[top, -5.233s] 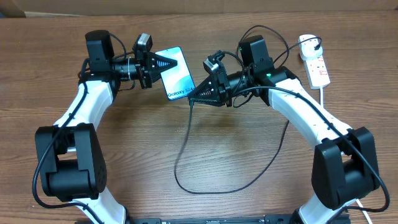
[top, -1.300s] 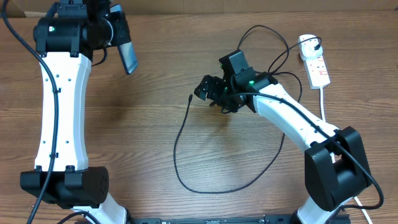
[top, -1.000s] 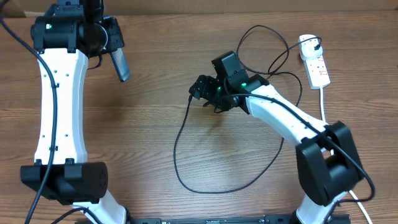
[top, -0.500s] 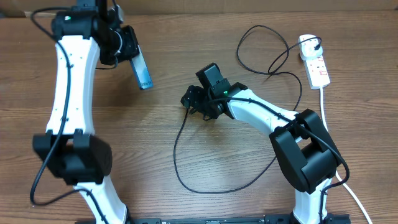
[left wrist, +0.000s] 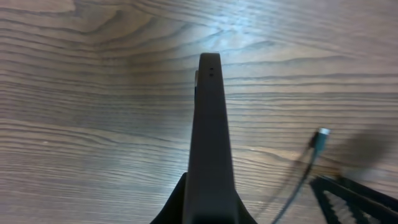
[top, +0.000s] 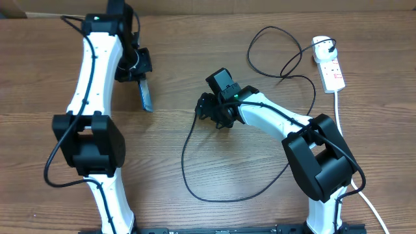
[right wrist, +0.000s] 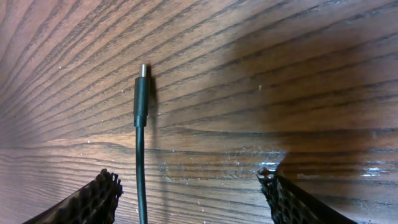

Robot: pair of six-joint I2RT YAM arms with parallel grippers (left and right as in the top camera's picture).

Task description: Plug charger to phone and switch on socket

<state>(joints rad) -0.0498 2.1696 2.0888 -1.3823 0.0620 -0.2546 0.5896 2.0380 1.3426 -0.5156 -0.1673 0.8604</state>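
The phone [left wrist: 209, 124] is clamped edge-on in the left gripper [left wrist: 209, 208] and held over the wooden table [top: 214, 39]. Its slim dark rim is turned to the wrist camera, so the screen is not seen. The right gripper [right wrist: 188, 177] is spread wide and empty. Its black, mesh-textured fingers [right wrist: 93, 199] are set low on either side of the charger [right wrist: 138, 180]. The charger's small metal-tipped connector [right wrist: 142, 93] lies flat on the grain, nearer one finger than the other.

The step in hand is judged to be the pick-up of the connector; nothing is plugged into the phone yet. The next move is thought to call for a closing pinch just behind the tip, so that the thin, limp charger is stopped from swivelling. A careful lining-up with the phone's end would then be needed.

Further out, the charger is looped across the table to the white plastic socket [top: 331, 70] at the far right, well apart from both grippers. Its switch position cannot be told.
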